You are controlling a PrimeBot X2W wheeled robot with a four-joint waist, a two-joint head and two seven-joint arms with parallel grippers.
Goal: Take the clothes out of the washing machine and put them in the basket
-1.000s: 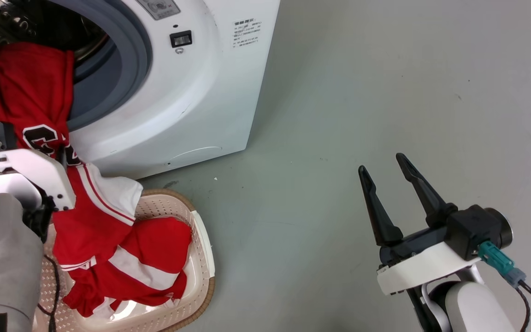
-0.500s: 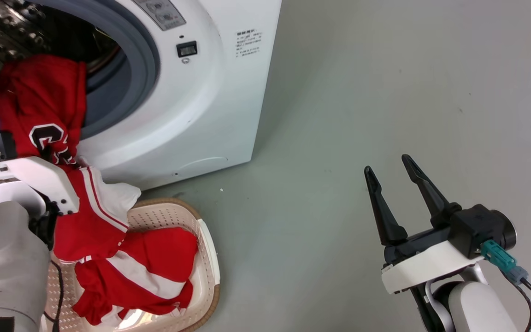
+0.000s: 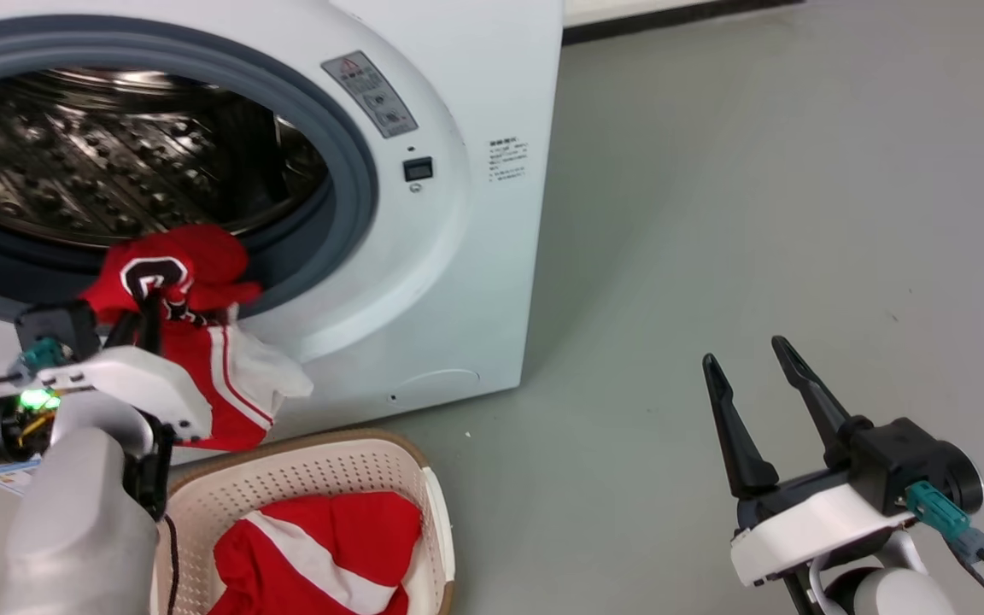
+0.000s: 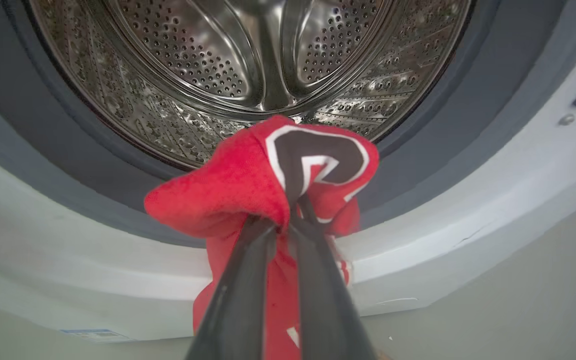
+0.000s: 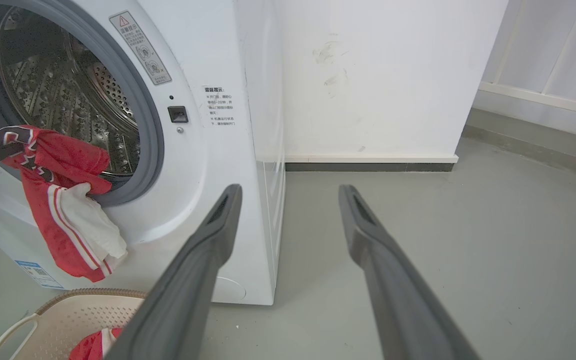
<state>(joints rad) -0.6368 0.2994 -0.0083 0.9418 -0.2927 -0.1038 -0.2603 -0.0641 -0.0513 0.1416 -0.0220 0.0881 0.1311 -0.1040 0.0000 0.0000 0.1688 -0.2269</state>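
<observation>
A red jersey [image 3: 202, 376] with white trim hangs in front of the washing machine's [image 3: 458, 256] grey porthole rim, above the cream basket [image 3: 321, 478]. My left gripper [image 3: 150, 303] is shut on its bunched top by the black number [image 4: 318, 160]; in the left wrist view the gripper [image 4: 288, 220] pinches the cloth before the steel drum [image 4: 248, 65]. The jersey [image 5: 68, 210] dangles clear of the drum mouth. More red and white cloth [image 3: 321, 555] lies in the basket. My right gripper [image 3: 757, 371] stands open over the floor at the right, holding nothing.
Grey floor [image 3: 757, 188] stretches to the right of the washer. A white wall [image 5: 368, 75] with a dark skirting stands behind it. The basket [image 5: 63, 320] sits on the floor just before the washer's front.
The head camera has tilted up, showing more of the drum. The jersey's lower end has left the basket and now hangs above it, lifted by my left gripper. The right gripper stays open.
</observation>
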